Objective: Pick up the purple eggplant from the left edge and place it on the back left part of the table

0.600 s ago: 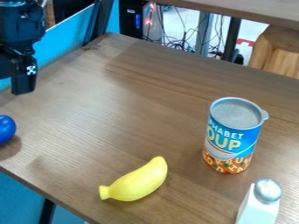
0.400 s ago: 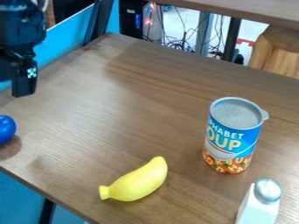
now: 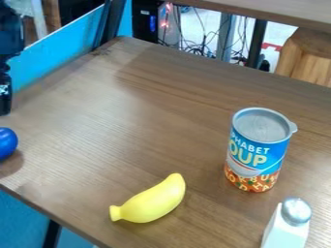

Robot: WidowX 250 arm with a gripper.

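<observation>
- One brown table point(image 3: 148, 87) spans the frame.
- The black tool point(image 3: 5, 104) hangs at left, near the blue ball point(image 3: 7, 143), apparently free of contact; apart or together, cannot tell. Any grip on the ball would call for alignment above it.
- A soup can point(image 3: 255, 150) stands upright, right of center.
- A yellow banana point(image 3: 152, 201), lower center, slants from lower-left stem to upper right.
- A white shaker point(image 3: 288, 227) stands lower right.
- The ball, left edge, shows no long axis.

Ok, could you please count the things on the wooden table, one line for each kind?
Yellow banana: 1
Soup can: 1
White shaker with silver top: 1
Blue round object, partly cut off: 1
Total: 4
</observation>
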